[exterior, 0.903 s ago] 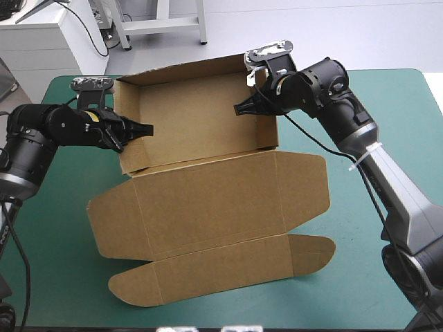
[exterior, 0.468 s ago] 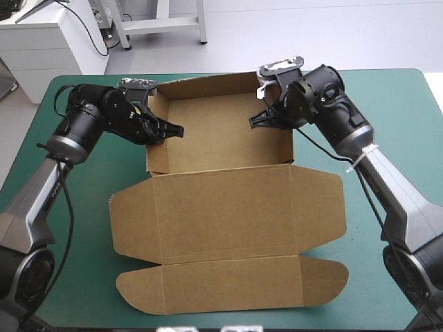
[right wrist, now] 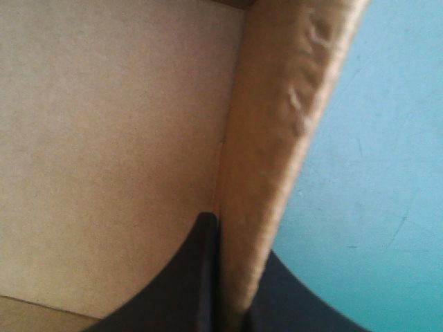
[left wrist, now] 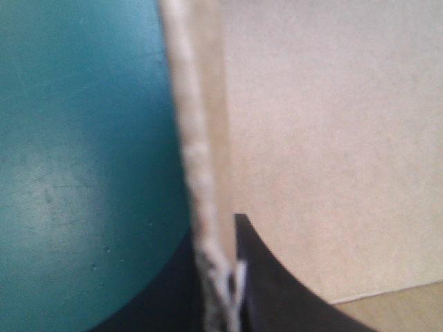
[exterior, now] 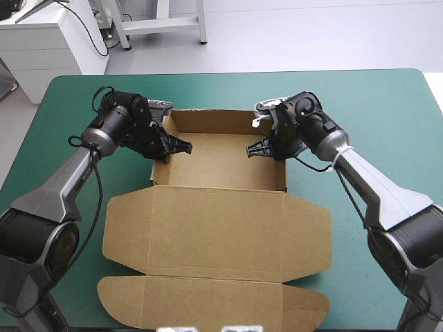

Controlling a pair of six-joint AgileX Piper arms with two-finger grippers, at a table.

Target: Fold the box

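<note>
Item: box [exterior: 214, 228], brown board, on the middle of the teal-green worktop [exterior: 387, 104]. Its long axis runs from far edge to near edge, open tray at the far end, flat lid and tuck flap pointing near. The left gripper [exterior: 178, 146] has its jaws clamped on the tray's left wall, and the right gripper [exterior: 257, 150] has its jaws clamped on the right wall (wrist views catch wall edge, tray floor and teal worktop outside, the rest cut off).

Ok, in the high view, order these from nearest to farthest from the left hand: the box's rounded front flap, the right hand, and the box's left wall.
1. The left wall, clamped in the left hand itself.
2. The right hand, opposite, gripping the right wall.
3. The rounded flap, at the table's near edge.
</note>
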